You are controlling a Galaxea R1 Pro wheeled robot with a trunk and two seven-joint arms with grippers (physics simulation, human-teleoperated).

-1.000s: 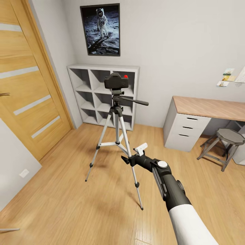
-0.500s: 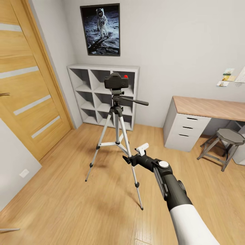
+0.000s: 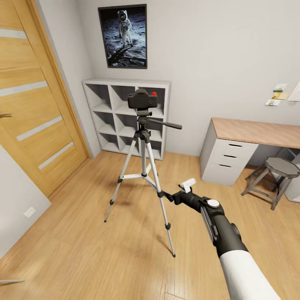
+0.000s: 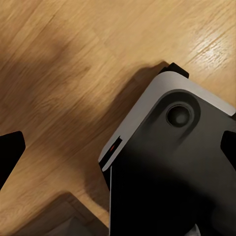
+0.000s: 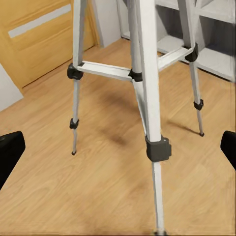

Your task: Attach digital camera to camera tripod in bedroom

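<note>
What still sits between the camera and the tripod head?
Nothing visible: the digital camera already sits on top of the camera tripod, on its head. The right tool is low beside the tripod's near leg, with its fingers spread and nothing between them.

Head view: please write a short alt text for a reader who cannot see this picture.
A black digital camera sits on top of a silver camera tripod standing on a light wood floor. The right gripper, open, reaches close to the tripod's nearest leg. Behind are a white cube shelf, an astronaut poster, a wooden door and a desk.
</note>
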